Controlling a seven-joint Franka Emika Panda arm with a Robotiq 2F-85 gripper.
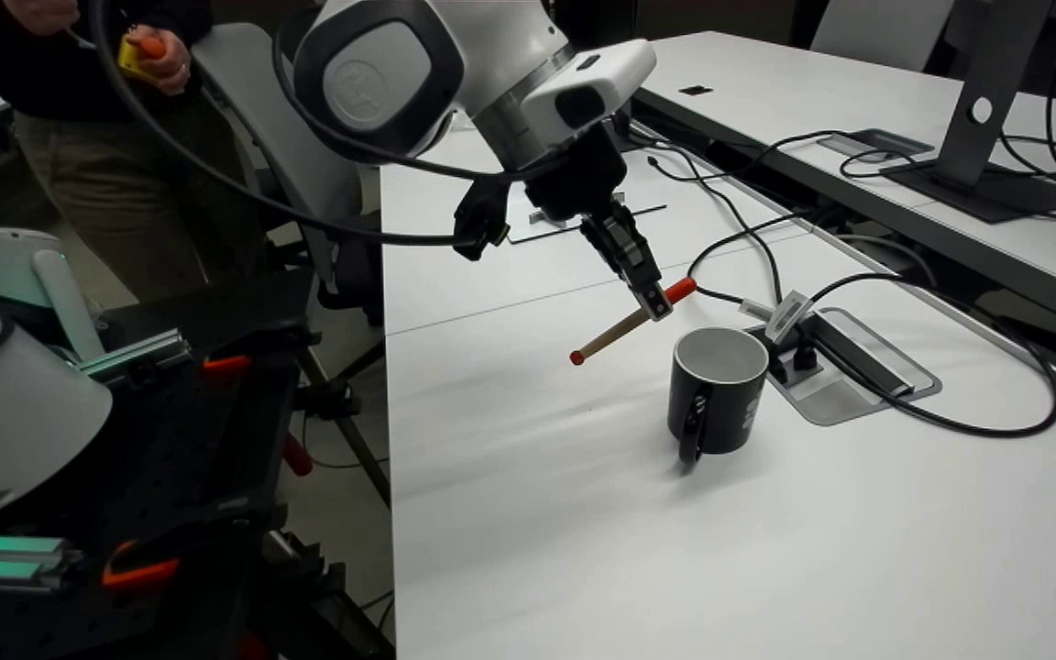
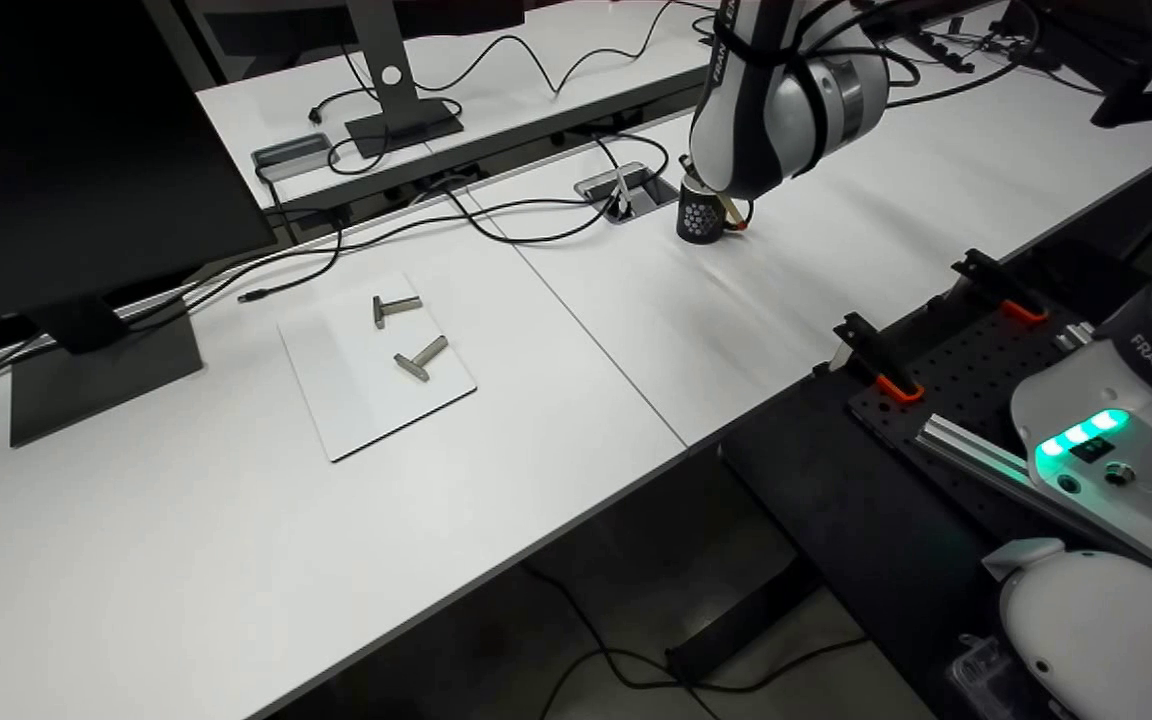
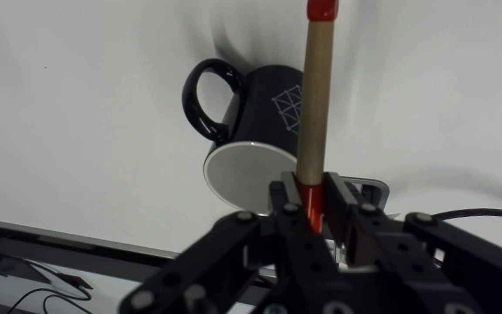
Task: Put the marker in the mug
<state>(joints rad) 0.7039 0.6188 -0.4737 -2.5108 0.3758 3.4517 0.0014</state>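
Marker (image 1: 615,334) is being pinched by the gripper (image 1: 654,307) right of centre in an exterior view, its low tip being pointed leftward, away from the mug (image 1: 716,403), so a rim strike or miss is probably being risked by any release at this tilt.

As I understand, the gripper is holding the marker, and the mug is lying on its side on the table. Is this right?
One thing is wrong: the mug is not lying on its side; it stands upright on the table, as both exterior views show. The gripper is indeed holding the marker.
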